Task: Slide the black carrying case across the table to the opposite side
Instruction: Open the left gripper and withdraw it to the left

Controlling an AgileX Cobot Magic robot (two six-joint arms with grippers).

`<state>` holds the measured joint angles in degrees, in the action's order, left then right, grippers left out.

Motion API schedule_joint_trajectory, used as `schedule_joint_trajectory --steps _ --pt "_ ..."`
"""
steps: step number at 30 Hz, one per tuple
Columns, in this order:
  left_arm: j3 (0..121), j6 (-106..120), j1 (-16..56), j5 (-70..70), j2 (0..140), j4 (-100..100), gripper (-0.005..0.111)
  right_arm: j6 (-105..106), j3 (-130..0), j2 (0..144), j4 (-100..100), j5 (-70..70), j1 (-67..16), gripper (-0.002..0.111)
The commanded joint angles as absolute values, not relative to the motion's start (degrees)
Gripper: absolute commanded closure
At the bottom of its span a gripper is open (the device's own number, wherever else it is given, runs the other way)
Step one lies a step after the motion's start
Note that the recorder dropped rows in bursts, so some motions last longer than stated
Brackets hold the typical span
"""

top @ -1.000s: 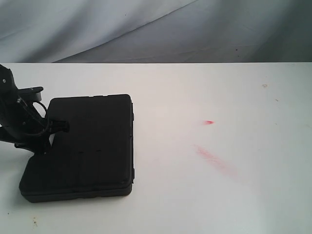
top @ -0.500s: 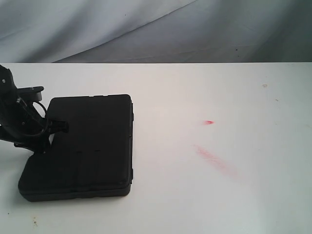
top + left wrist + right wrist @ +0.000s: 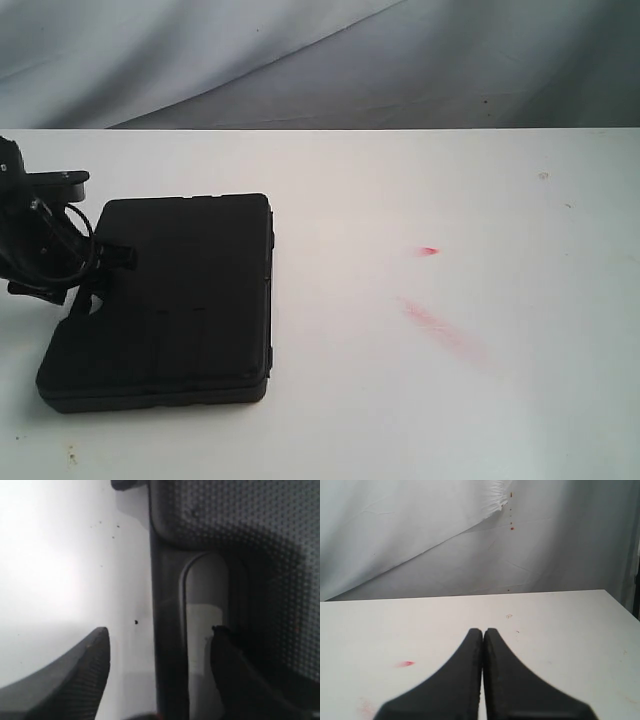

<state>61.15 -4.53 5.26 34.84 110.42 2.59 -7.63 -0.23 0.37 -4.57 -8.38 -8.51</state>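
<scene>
Lying flat on the white desk, the black case sits well toward the left side in the exterior view, its long edges running from the near side to the far side, with the whole right half of the desk beyond it. The left arm comes in from the left edge of that view, and the left hand sits over the case's left border. Two red smears mark the desk to the right of the case, well apart from it, and a grey cloth hangs behind. In the left wrist view, the left hand is released, its jaws spread wide: one finger hangs over the bare desk just beside the case, the other finger over the moulded cut-out handle, so that the case's outer rim lies between them, unclamped. In the right wrist view, the right hand is clenched on nothing, its two fingers pressed together above the desk, with a small red mark off to one side.
</scene>
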Motion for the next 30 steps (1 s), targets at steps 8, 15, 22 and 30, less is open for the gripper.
schedule_joint_trajectory --steps 8,15,22,30 --pt "59.72 -3.99 6.26 34.94 100.92 4.03 0.048 -7.52 0.0 0.0 -5.11 -8.19 -8.07 0.108" --pt "48.04 -3.99 6.26 25.92 85.07 6.7 0.049 -7.52 0.0 0.0 -5.11 -8.19 -8.07 0.108" --pt "41.44 -3.99 6.26 24.29 72.09 6.7 0.049 -7.52 0.0 0.0 -5.11 -8.19 -8.07 0.108" --pt "31.46 -3.99 6.26 22.02 56.16 6.7 0.049 -7.52 0.0 0.0 -5.11 -8.19 -8.07 0.108"
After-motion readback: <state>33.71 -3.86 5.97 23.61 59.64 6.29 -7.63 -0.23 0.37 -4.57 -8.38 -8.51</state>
